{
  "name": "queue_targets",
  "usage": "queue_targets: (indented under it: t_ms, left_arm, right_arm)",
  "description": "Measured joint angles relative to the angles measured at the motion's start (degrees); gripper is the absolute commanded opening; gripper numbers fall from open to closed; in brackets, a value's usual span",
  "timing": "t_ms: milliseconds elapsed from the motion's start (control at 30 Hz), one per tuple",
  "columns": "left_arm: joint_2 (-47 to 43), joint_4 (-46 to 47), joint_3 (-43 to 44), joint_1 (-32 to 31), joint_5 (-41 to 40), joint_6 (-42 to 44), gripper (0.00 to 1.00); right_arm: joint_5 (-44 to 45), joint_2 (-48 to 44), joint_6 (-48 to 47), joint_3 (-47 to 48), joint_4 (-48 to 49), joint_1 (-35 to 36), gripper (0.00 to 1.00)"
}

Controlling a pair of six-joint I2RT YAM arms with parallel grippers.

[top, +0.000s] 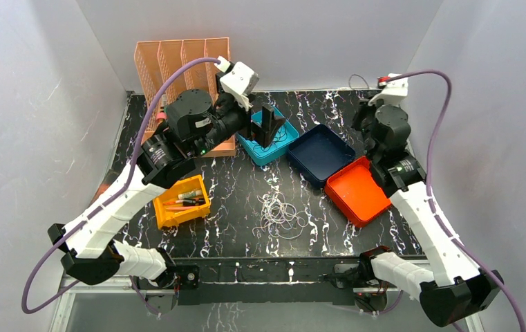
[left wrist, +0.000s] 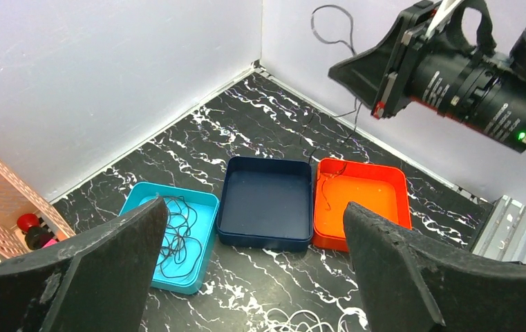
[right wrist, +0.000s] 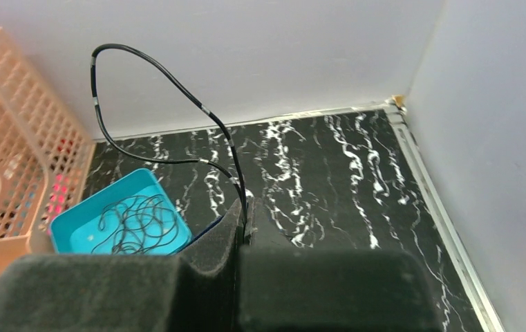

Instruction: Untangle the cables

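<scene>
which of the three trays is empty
The navy tray in the middle: the teal tray holds coiled black cable, the orange tray a thin strand.

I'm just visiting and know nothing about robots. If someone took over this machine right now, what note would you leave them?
The left gripper is open and empty, above the teal tray.
The right gripper is shut on a looped black cable, raised at the back right; the cable's tail hangs toward the orange tray.
Done: one coiled black cable lies in the teal tray.
Left: set down the held cable. The white cables lie tangled on the table. The navy tray is empty.
</scene>
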Motion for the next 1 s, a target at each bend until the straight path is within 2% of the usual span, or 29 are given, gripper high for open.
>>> queue_targets:
  t_ms: [167,700,1000]
  left_arm:
    - [0.0,0.0,-0.4,0.0,-0.5,-0.3,0.98]
    - [0.2,-0.2,-0.9,0.0,-1.1,-0.6,0.98]
    - [0.4,-0.4,-1.7,0.0,-1.1,-1.0,0.98]
  right_arm:
    - [-0.9,-1.2,3.1,0.2,-4.0,-6.0,0.0]
    - [9.4,-5.2,4.3,-0.7,-7.7,-8.2,0.0]
    - [11.7,-5.9,4.4,-6.8,-7.5,-9.5,0.0]
